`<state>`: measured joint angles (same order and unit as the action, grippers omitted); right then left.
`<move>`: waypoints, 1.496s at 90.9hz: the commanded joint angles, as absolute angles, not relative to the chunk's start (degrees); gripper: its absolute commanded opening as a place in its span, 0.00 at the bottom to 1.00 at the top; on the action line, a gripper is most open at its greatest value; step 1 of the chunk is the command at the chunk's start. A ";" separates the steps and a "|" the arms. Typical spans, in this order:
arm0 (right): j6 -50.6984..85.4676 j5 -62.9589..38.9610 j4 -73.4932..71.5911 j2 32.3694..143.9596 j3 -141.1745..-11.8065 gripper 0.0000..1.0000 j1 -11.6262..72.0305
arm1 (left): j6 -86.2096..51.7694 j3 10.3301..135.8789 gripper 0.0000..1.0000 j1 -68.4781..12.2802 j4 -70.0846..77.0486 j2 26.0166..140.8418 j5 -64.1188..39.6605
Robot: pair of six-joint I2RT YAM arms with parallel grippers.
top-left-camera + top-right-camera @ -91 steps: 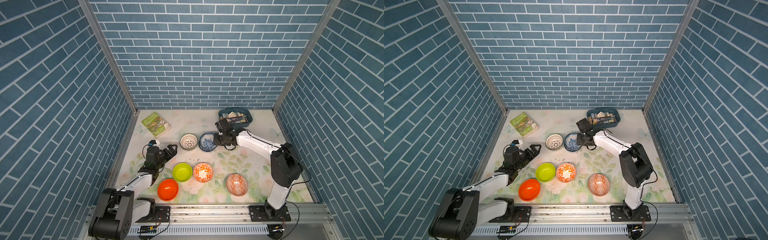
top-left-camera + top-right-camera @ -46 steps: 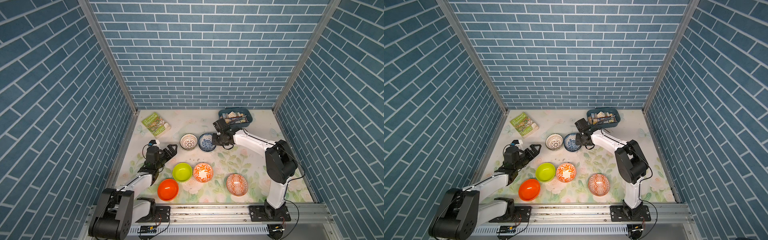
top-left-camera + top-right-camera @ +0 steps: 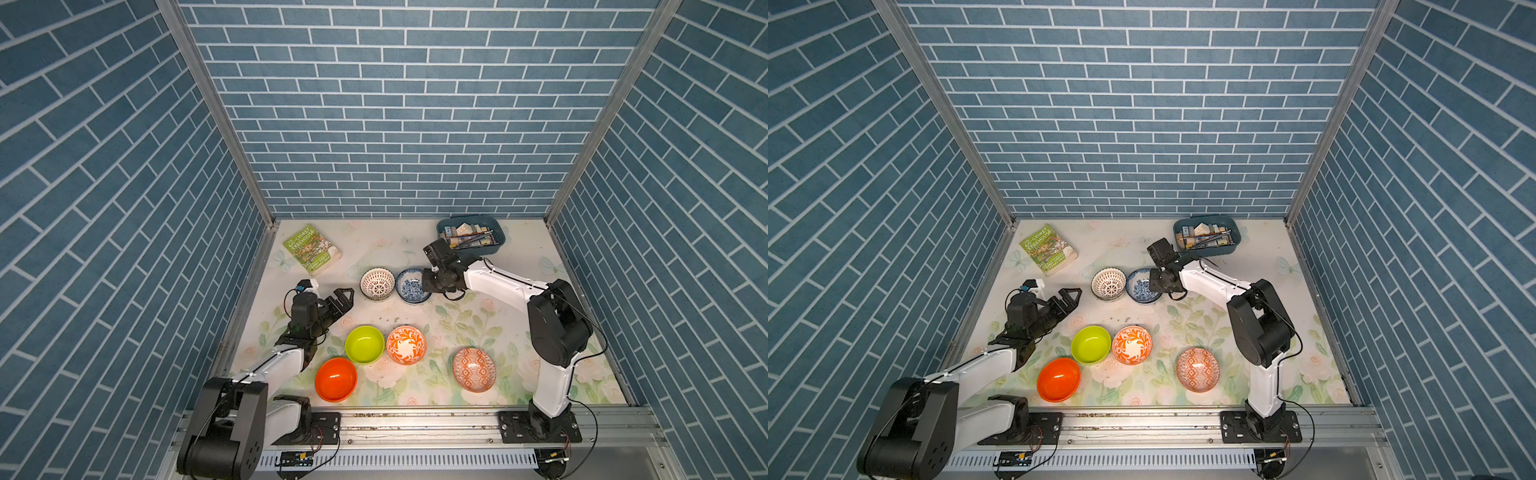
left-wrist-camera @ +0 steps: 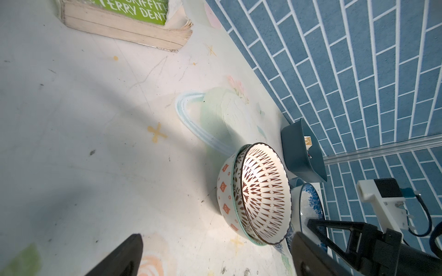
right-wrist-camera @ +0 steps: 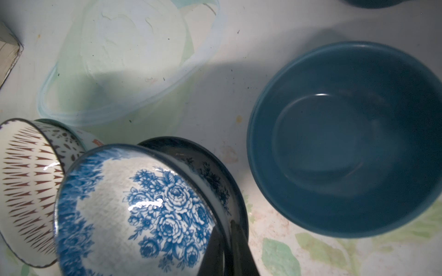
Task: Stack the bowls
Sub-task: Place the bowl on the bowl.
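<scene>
My right gripper (image 5: 226, 253) is shut on the rim of a blue-floral bowl (image 5: 134, 205), which sits nested in a darker floral bowl (image 5: 215, 176). A plain blue bowl (image 5: 346, 141) stands beside it; my right arm hides it in both top views. To the left, a white lattice bowl (image 3: 377, 283) is nested in an orange-diamond bowl (image 4: 224, 191). Near the front lie a lime bowl (image 3: 364, 344), two orange-patterned bowls (image 3: 406, 345) (image 3: 474, 370) and a plain orange bowl (image 3: 336, 379). My left gripper (image 3: 343, 297) hangs open and holds nothing, left of the lattice bowl.
A green book (image 3: 311, 249) lies at the back left. A rectangular blue tray (image 3: 471, 237) of pencils stands at the back right, just behind my right wrist. Brick-pattern walls close in three sides, and a metal rail runs along the front.
My right arm's wrist and elbow have shifted a little to the left, toward the blue-floral bowl. The left arm and the other bowls have not moved.
</scene>
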<state>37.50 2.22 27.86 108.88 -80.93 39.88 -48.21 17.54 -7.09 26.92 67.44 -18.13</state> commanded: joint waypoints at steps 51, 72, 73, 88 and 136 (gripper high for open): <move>38.94 3.88 28.22 107.69 -81.13 0.23 40.97 | -47.55 17.48 1.00 -6.37 27.86 66.93 -18.80; 39.16 5.07 28.52 103.97 -78.00 0.26 41.00 | -47.54 17.40 1.00 -6.33 27.97 66.95 -18.84; 39.18 5.09 28.46 103.80 -77.80 0.26 40.98 | -47.54 17.40 1.00 -6.33 27.96 66.96 -18.87; 39.67 4.75 27.26 102.34 -75.55 0.25 41.03 | -47.64 17.40 1.00 -6.26 28.02 67.13 -18.84; 40.59 2.45 23.80 104.32 -73.77 0.04 40.96 | -47.64 17.45 1.00 -6.24 27.87 67.22 -18.98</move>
